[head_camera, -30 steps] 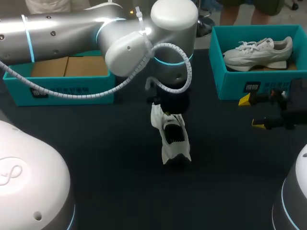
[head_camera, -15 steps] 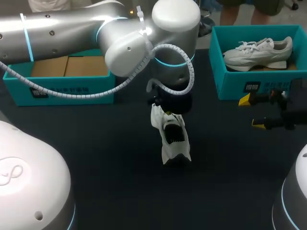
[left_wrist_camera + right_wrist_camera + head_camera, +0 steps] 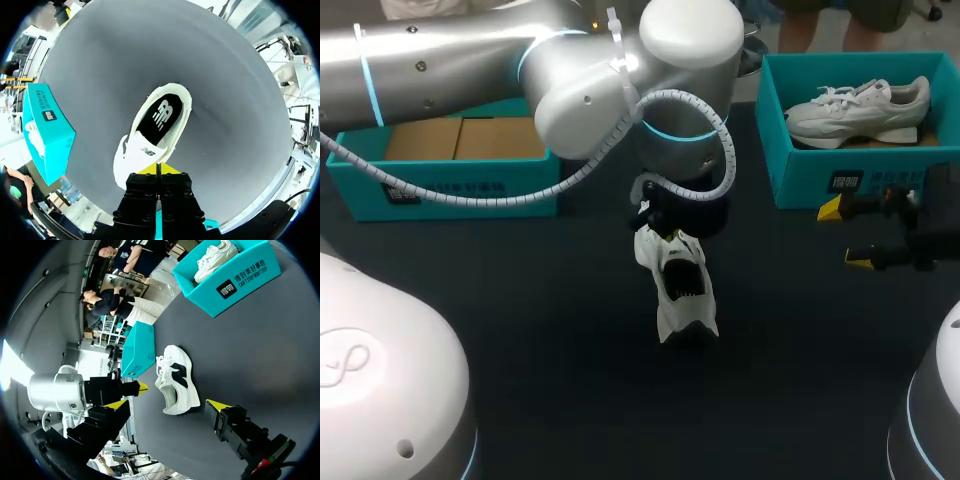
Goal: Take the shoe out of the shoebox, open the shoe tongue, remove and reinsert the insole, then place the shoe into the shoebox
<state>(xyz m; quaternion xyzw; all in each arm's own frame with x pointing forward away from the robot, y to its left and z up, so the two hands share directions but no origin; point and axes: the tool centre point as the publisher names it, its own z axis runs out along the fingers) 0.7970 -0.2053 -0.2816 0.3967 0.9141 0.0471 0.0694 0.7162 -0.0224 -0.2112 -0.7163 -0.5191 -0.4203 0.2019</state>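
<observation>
Your left hand [image 3: 157,169], fingers pressed together on nothing visible, is edging sideways over the shoe [image 3: 682,288], which is lying unmoved on the worktop [image 3: 520,320] outside the shoebox [image 3: 450,190]; your right hand [image 3: 847,234] is waiting wide open. Tongue-opening likely coming next.

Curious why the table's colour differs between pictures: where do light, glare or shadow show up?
Head view: bright glints sit on the left arm, on its silver shell, and the table reads near black. Left wrist view: the same table looks pale grey, the shoe evenly lit.
</observation>
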